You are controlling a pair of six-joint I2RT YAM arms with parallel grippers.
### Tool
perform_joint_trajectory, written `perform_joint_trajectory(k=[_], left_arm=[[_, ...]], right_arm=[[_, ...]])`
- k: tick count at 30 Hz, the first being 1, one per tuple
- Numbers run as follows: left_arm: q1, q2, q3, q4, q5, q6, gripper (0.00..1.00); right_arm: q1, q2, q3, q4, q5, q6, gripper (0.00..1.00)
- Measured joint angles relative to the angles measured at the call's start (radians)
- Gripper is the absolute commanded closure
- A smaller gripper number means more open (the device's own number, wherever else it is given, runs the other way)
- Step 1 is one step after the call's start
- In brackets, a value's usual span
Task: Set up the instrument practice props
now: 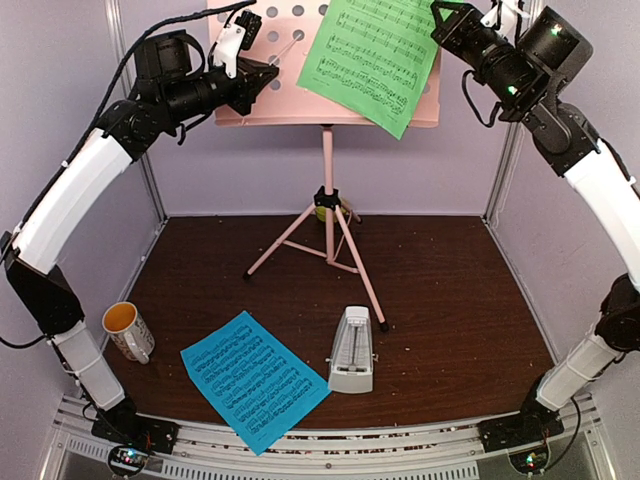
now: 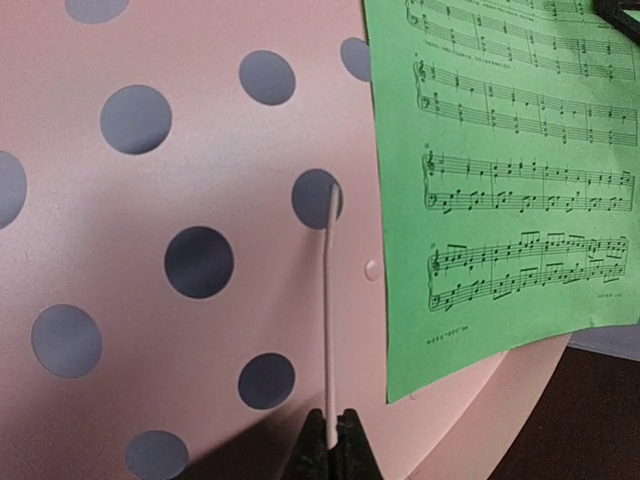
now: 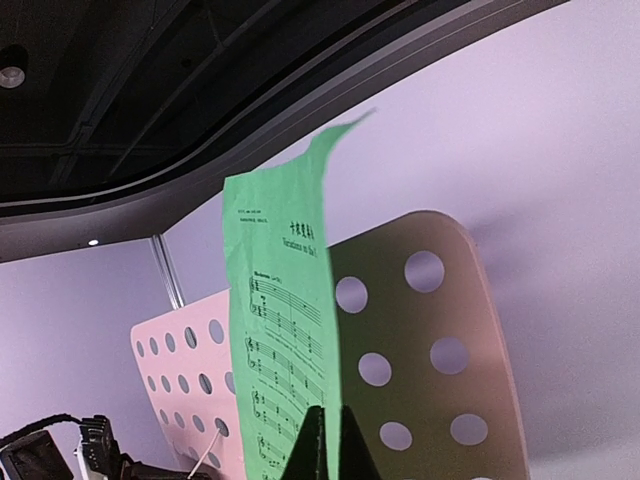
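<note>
My left gripper is pressed together on a thin white wire that runs up the face of the pink music stand to one of its round holes; my right gripper pinches the right edge of the green sheet, fingers tight on the paper; the sheet lies tilted against the right half of the stand's perforated desk, its lower corner hanging past the bottom lip; the stand is upright on its tripod at the back middle of the table; the blue sheet lies flat near the front, the metronome upright just to its right; a mug sits at the left edge.
</note>
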Motion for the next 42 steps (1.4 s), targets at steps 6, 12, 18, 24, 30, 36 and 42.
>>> perform_joint_trajectory(k=[6,12,18,24,30,36,42], left_arm=[[0.024,0.02,0.003,0.05,0.106,-0.055,1.0],[0.034,0.048,0.027,0.084,0.196,-0.097,1.0],[0.035,0.063,0.039,0.108,0.257,-0.113,1.0],[0.035,0.066,0.039,0.126,0.309,-0.116,1.0],[0.036,0.066,0.039,0.13,0.344,-0.116,1.0],[0.037,0.066,0.038,0.132,0.368,-0.115,1.0],[0.037,0.066,0.03,0.145,0.382,-0.114,1.0]], right_arm=[[0.0,0.027,0.013,0.003,-0.02,-0.003,1.0],[0.0,0.077,0.054,0.02,-0.064,-0.016,1.0],[0.0,0.134,0.111,0.052,-0.139,-0.056,1.0],[0.0,0.196,0.164,0.073,-0.221,-0.092,1.0],[0.0,0.262,0.224,0.102,-0.329,-0.141,1.0],[0.0,0.323,0.267,0.142,-0.422,-0.165,1.0],[0.0,0.37,0.294,0.183,-0.489,-0.165,1.0]])
